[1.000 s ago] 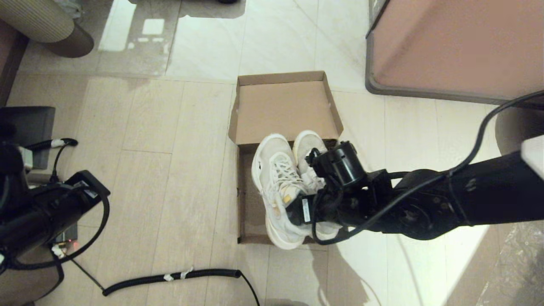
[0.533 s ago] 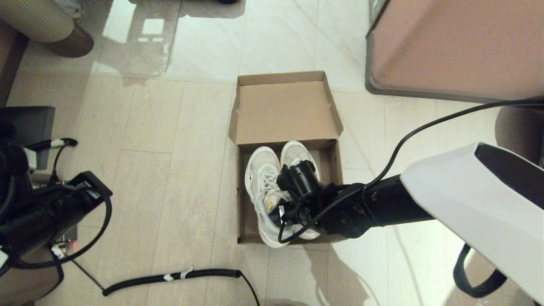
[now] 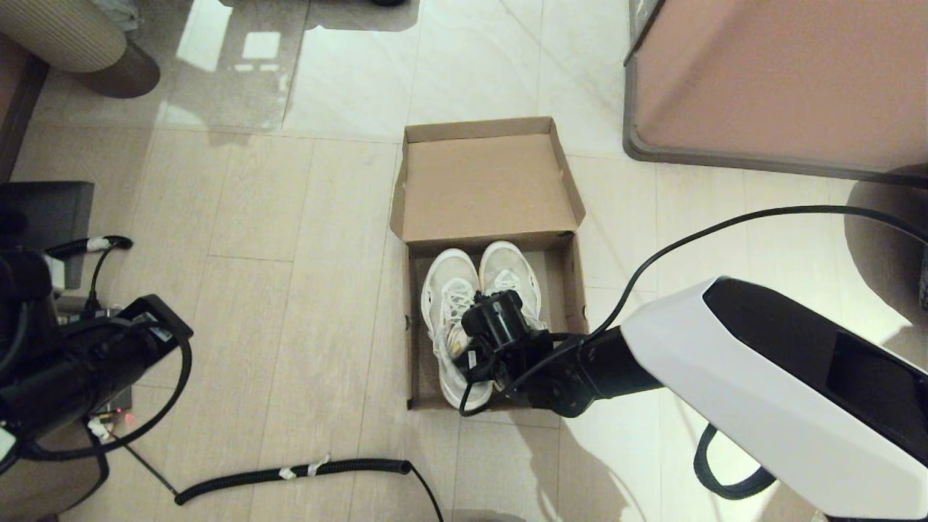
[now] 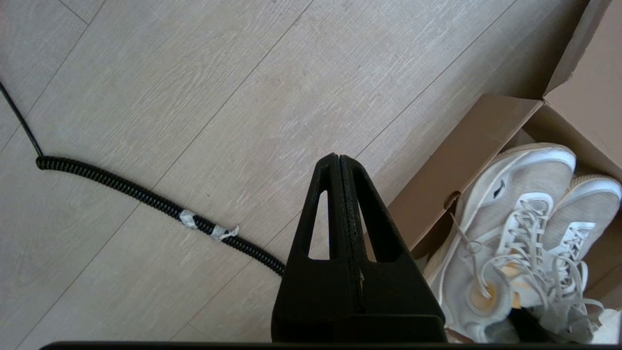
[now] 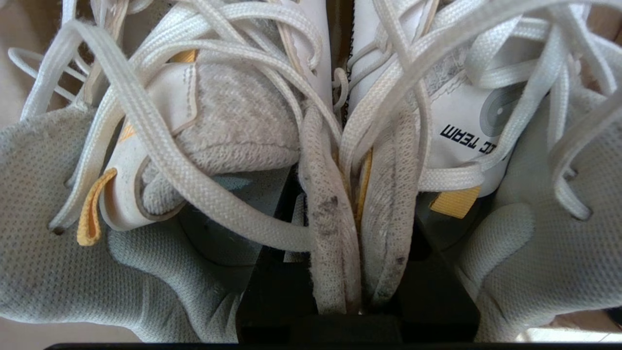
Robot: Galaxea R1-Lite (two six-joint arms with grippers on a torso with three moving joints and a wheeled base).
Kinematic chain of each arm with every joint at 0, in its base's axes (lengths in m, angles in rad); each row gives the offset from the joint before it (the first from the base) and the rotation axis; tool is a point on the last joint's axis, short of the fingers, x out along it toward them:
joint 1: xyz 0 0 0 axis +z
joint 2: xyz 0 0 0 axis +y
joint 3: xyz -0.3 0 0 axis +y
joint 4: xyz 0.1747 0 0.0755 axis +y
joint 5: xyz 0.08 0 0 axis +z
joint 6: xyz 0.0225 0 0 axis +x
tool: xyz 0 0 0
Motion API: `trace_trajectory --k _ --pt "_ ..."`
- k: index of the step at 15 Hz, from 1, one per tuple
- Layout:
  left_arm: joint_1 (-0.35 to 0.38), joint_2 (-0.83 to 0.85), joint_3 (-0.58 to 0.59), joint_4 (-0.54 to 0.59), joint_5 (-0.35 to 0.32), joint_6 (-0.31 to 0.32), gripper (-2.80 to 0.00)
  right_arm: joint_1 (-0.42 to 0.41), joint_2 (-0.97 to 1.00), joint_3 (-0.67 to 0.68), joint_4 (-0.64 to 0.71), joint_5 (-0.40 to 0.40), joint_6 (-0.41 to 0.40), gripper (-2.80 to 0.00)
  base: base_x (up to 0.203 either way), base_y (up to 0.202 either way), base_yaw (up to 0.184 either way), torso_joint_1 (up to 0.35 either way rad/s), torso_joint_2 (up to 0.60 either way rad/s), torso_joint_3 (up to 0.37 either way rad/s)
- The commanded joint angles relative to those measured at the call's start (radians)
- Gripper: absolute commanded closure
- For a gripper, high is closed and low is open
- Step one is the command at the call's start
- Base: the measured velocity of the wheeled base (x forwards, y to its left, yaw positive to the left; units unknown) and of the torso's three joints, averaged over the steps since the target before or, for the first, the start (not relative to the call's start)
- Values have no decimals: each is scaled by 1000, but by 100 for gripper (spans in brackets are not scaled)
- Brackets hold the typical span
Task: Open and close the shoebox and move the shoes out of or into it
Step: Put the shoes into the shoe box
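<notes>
The shoebox (image 3: 487, 217) sits on the floor (image 3: 290, 217) in the middle of the head view, and its lid is open, leaning back on the far side so its brown inside shows; the shoes (image 3: 478, 304) lie side by side in the bottom part of the box, toes pointing to the lid, and they fill the side nearer the robot's left, with some bare card showing on the other side; the right gripper (image 3: 487, 346) is down inside the box on top of the shoes, near their heel ends, and the right arm reaches in from the robot's right; in the right wrist view the two inner sides of the shoes (image 5: 340, 233) are squeezed together between the black fingers (image 5: 272, 287), one finger inside each shoe, so this claw is clamped on the pair, with white laces (image 5: 204, 189) hanging all over; the left gripper (image 4: 340, 228) is off by the robot's left side, well apart from the box, and in its own view its two black fingers are pressed flat together with nothing between them; a curly black cable (image 3: 290, 473) lies on the floor near the robot; a big pinkish block (image 3: 783, 80) with a dark rim stands far off on the right.
</notes>
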Motion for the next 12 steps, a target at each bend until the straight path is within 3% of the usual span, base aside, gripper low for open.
trace_trajectory --k 1,3,4,12 --pt "0 3 0 -2 1 -4 0 -1 28 -1 -1 -10 3 0 0 0 0 0 0 0" --pt "0 -1 1 -2 1 -3 0 -4 40 -1 -1 -11 3 0 0 0 0 0 0 0" --pt "0 -5 3 -2 1 -2 0 -8 41 -1 -2 -12 5 -280 0 0 0 0 0 0" --pt "0 -20 6 -2 2 -1 0 -9 -41 13 12 -22 4 -280 0 0 0 0 0 0"
